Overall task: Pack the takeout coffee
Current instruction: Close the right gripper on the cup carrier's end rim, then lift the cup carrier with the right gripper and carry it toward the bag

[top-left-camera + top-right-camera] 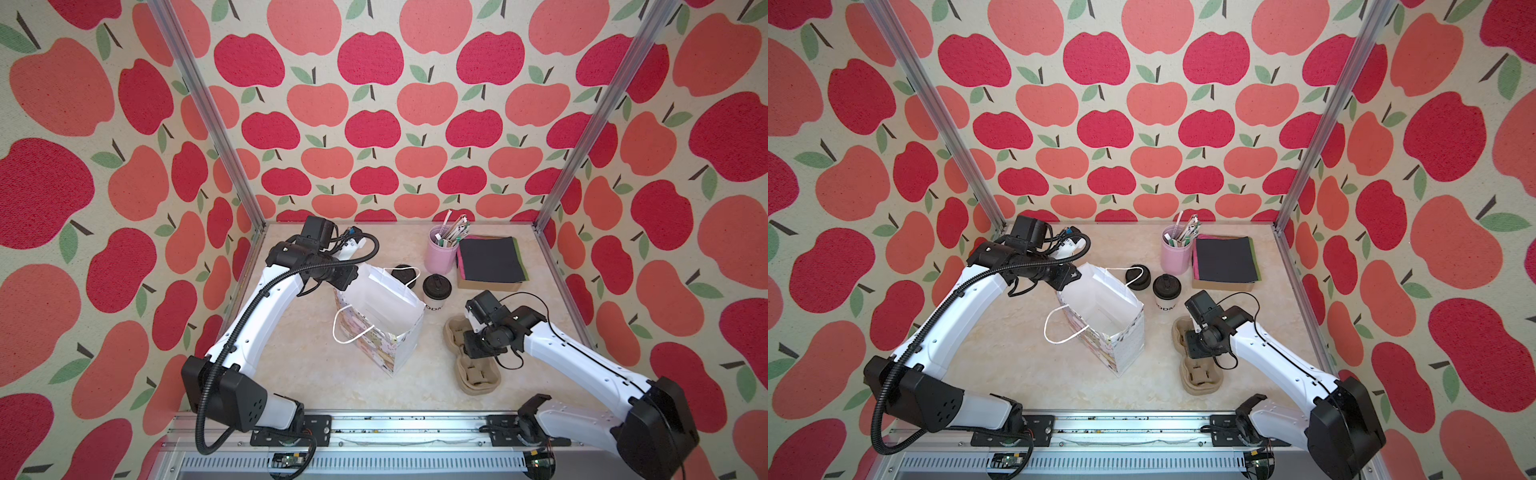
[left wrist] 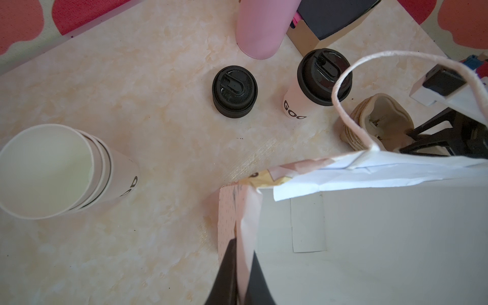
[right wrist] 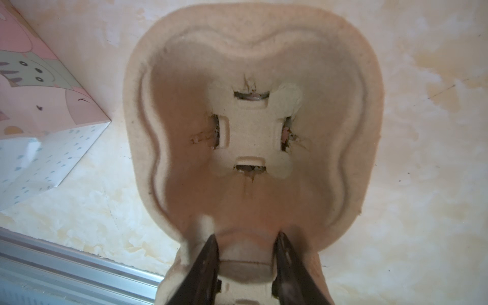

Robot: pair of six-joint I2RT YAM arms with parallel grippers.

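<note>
Left wrist view: takeout coffee (image 2: 317, 81) stands beyond left pincer (image 2: 241, 250) clamping bag (image 2: 237, 211).

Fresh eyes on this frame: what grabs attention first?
The loud apple-print walls all round the cell hit first. Mid-table, an open paper bag stands with its rim pinched by the left fingers, and the black-lidded takeout cup stands just right of it in both top views. Nearer the front right, the right fingers straddle the middle of a pulp cup carrier.
</note>
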